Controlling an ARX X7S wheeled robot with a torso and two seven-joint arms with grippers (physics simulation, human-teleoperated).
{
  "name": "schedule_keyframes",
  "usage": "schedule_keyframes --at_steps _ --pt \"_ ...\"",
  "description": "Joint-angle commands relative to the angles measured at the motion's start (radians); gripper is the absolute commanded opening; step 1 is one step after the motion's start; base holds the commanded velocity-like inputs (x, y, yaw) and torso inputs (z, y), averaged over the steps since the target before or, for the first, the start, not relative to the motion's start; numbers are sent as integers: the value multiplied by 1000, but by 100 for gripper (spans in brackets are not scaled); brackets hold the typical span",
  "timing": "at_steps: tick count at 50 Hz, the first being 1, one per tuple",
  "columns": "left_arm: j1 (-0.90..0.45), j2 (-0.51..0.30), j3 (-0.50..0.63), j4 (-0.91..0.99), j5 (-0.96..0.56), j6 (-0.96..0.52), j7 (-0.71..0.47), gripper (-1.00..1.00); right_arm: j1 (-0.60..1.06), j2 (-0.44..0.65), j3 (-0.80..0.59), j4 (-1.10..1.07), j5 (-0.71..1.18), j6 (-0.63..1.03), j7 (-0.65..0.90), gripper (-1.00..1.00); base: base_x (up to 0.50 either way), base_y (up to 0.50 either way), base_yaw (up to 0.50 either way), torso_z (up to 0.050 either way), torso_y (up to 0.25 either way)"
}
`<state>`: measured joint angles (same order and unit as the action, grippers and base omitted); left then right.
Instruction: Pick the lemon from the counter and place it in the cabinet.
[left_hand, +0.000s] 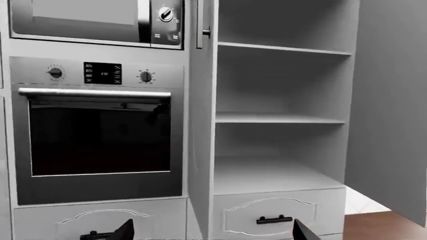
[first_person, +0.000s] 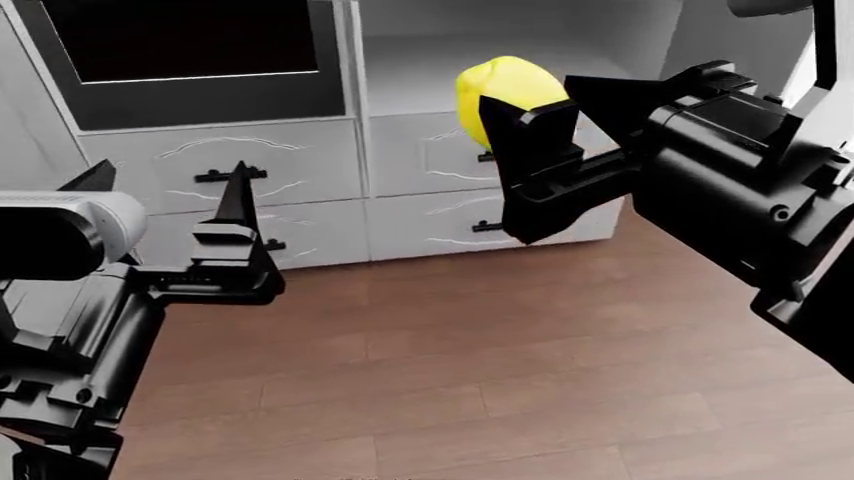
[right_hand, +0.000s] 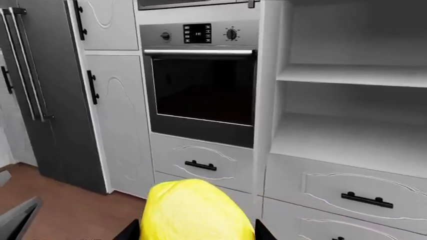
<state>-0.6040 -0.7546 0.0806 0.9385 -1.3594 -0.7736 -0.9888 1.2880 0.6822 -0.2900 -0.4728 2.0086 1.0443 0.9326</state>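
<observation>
Yellow lemon clamped in right gripper jaws, held before cabinet, short of lowest shelf. Left gripper jaws spread, empty. Risk: lemon clips shelf edge or drawer front, slips, drops to floor.

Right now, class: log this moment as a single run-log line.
right tool: shut on lemon, raised before cabinet | left tool: open, empty | lemon not yet on shelf
</observation>
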Motion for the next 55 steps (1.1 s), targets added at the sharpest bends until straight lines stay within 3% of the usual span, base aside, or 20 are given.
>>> schedule_keyframes --at_steps 1,23,41,55 --pt "-3 -1 4 -3 0 2 -1 100 5 4 1 -5 -4 2 -6 -100 -31 4 500 0 0" --pt "-3 -2 10 -4 3 8 0 100 1 8 -9 4 -9 -9 -1 -100 -36 2 494 0 0" --pt "-2 -5 15 -5 7 12 1 100 2 16 -19 13 8 -27 24 -100 0 0 0 0 1" --pt "2 -13 12 2 -1 18 -6 100 4 18 -25 18 10 -28 17 -100 482 4 0 0 0"
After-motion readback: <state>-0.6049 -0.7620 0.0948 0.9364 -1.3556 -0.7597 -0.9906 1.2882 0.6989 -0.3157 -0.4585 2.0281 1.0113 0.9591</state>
